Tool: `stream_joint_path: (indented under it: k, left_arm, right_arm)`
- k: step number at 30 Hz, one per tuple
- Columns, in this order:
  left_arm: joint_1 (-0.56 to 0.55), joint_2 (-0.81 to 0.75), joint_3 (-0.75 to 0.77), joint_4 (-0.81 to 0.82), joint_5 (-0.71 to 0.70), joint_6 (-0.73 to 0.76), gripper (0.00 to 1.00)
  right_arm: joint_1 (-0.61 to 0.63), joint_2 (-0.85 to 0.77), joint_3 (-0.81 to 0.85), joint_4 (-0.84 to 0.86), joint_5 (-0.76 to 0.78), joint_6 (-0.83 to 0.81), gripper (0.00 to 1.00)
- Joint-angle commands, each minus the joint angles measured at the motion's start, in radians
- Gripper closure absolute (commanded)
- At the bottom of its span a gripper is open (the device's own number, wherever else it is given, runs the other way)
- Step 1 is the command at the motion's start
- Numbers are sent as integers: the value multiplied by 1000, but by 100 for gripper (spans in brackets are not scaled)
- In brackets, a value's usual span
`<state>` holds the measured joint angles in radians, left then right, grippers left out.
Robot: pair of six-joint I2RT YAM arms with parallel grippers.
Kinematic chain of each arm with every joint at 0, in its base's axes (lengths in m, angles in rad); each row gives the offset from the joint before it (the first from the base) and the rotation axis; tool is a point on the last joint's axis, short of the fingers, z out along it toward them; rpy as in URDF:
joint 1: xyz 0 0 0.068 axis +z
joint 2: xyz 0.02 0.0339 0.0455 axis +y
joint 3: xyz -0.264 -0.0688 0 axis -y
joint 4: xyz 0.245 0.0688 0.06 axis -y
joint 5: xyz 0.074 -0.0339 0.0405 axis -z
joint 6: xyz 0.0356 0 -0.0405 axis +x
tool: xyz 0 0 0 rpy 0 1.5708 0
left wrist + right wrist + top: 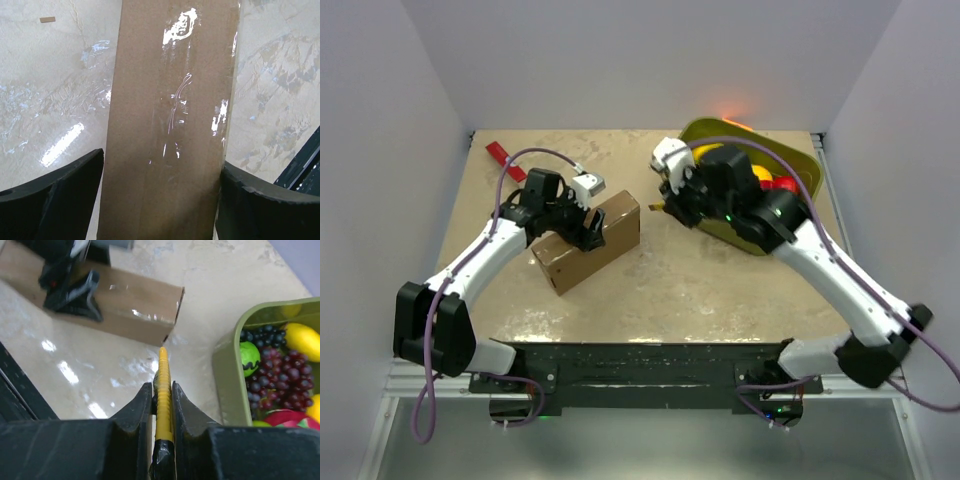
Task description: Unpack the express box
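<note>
Box (605, 240) sat slanted on the table (700, 285), between the left gripper's (161, 160) wide-spread jaws; grip or not, couldn't tell. Plain brown cardboard, shut, glossy clear tape on top. Right gripper (162, 390) clamped a yellow tool (163, 367) with its tip near a box corner.

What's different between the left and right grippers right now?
The left gripper stands wide astride the box, while the right gripper is shut on a thin yellow tool. The left sits over the box; the right hangs between box and tub, tool aimed at the box's corner. Both are black.
</note>
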<state>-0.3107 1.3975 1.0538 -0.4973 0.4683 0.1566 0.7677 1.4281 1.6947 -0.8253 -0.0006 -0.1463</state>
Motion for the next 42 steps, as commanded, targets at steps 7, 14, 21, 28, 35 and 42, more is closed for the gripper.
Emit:
stream_joint_path:
  k: [7, 14, 21, 28, 35, 42]
  left_arm:
    - [5, -17, 12, 11, -7, 9, 7]
    - [10, -40, 2, 11, -13, 11, 7]
    - [15, -61, -8, 14, 3, 11, 5]
    - [15, -86, -5, 3, 99, 32, 3]
    - [13, -91, 89, -69, 115, 105, 1]
    - [10, -66, 258, -193, 40, 213, 0]
  right_arm:
    - [2, -560, -1010, 916, -72, -1113, 100]
    - [2, -603, -1355, 1218, -154, -1368, 100]
    - [4, -506, -1526, 1385, -154, -1406, 86]
    - [2, -570, -1474, 1022, -171, -1351, 31]
    - [2, -667, -1264, 717, -213, -1173, 16]
    - [2, -503, -973, 686, -158, -728, 11]
